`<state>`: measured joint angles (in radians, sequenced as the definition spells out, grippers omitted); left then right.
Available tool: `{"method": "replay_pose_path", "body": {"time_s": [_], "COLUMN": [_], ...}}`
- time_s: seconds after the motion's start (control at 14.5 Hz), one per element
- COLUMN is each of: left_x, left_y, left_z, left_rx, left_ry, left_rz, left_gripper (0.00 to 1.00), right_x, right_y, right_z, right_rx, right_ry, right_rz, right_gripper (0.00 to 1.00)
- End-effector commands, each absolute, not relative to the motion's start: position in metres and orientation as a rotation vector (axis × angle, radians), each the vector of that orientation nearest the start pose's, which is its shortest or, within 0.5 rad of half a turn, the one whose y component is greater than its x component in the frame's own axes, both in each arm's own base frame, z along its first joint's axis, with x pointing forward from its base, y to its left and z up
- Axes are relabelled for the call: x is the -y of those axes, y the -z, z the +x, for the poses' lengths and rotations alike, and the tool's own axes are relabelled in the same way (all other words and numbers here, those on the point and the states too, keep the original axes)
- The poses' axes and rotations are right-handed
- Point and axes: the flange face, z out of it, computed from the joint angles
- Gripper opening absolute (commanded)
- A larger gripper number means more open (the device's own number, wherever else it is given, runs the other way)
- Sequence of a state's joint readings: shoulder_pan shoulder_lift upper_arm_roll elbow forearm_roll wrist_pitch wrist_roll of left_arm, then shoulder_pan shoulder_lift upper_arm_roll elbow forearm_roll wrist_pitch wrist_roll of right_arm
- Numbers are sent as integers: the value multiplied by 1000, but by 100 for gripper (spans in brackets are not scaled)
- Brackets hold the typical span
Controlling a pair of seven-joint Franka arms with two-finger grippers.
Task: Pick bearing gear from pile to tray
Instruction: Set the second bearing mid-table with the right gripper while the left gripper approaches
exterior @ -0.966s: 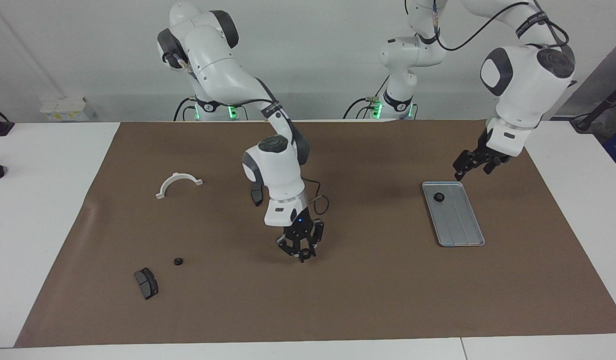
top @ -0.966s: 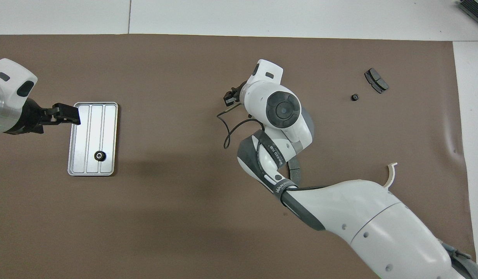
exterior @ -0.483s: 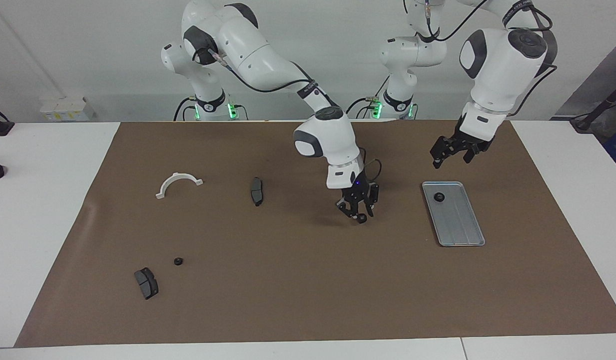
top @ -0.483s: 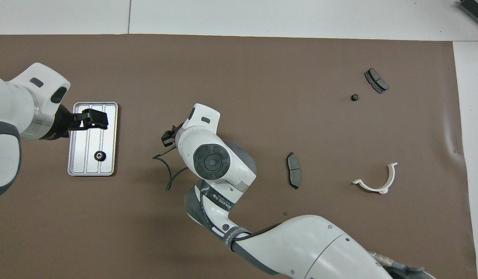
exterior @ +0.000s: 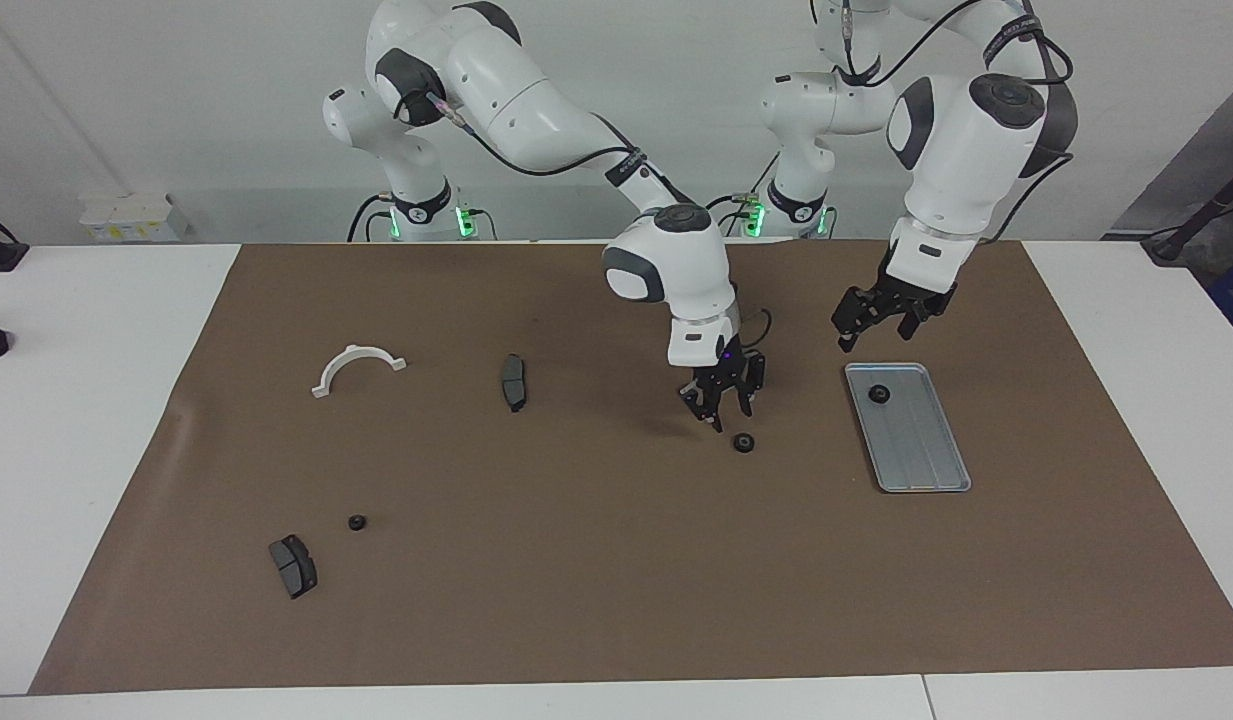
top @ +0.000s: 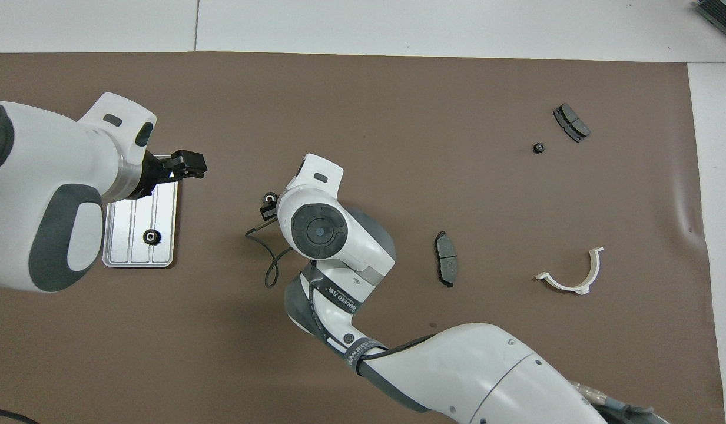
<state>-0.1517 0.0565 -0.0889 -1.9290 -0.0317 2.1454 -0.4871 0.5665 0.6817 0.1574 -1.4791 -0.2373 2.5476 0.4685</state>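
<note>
A small black gear (exterior: 743, 442) lies on the brown mat, apart from the tray; it also shows in the overhead view (top: 271, 198). My right gripper (exterior: 722, 402) is open and empty, low over the mat right beside this gear. The silver grooved tray (exterior: 921, 450) holds one gear (exterior: 879, 394) at its end nearer to the robots. My left gripper (exterior: 878, 318) is open and empty, raised over the mat beside the other end of the tray. Another gear (exterior: 356, 522) lies toward the right arm's end of the table.
A dark brake pad (exterior: 292, 566) lies beside the loose gear at the right arm's end. A second brake pad (exterior: 514, 381) and a white half-ring bracket (exterior: 357, 366) lie nearer to the robots. The mat (exterior: 616, 580) covers most of the white table.
My right gripper carried a gear toward the tray, then opened; the gear now lies on the mat. My left gripper moved from the tray's edge toward the table's middle.
</note>
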Motion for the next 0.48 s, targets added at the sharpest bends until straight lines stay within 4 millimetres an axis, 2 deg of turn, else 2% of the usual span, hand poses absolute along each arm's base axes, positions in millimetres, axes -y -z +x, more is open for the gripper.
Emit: {"method": "replay_pose_path", "body": {"time_s": [0.0, 0.14, 0.28, 0.41], "left_x": [165, 197, 219, 251], "left_y": [-436, -402, -368, -331], "left_z": [580, 584, 586, 576], "left_rx": [484, 522, 591, 617], "left_ry": [230, 221, 266, 228], "left_rz": [-3202, -3170, -3098, -3065], "left_gripper": [100, 100, 100, 100], "right_x": [-410, -357, -294, -232], "right_y": [-316, -309, -300, -294], "right_z": [625, 654, 679, 696], "right_rx": [544, 550, 521, 533], "right_ry": [561, 553, 475, 366], "right_rz": [-2934, -2970, -3042, -3106], "right_gripper": [52, 52, 49, 48]}}
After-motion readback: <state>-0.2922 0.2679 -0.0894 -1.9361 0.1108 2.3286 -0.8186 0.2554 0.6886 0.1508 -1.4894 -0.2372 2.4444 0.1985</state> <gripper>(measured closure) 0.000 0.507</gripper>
